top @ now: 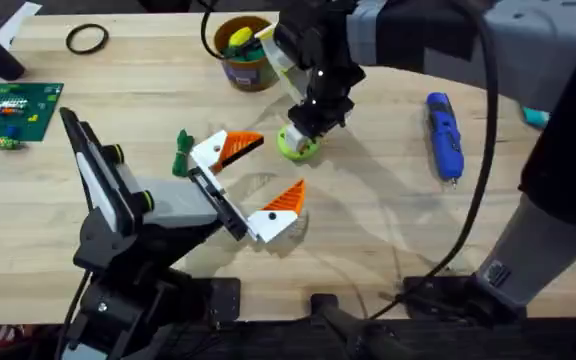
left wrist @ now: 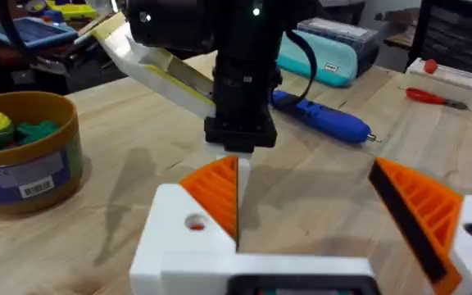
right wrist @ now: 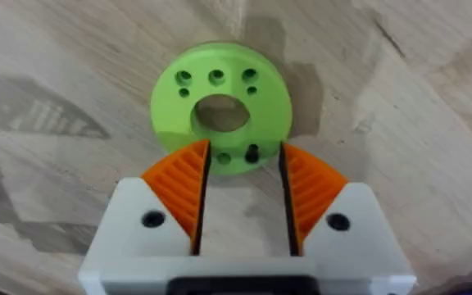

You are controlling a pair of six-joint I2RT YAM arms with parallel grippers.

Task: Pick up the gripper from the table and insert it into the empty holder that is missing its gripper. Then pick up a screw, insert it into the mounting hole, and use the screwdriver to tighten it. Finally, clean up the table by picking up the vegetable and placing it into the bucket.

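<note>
The right gripper hovered directly over the lime green disc, fingers apart and straddling its near edge, nothing clamped. The left gripper stood wide open above the tabletop, with the vegetable just beside its far finger. The screwdriver lay well beyond the right gripper. The bucket stood near it.
</note>
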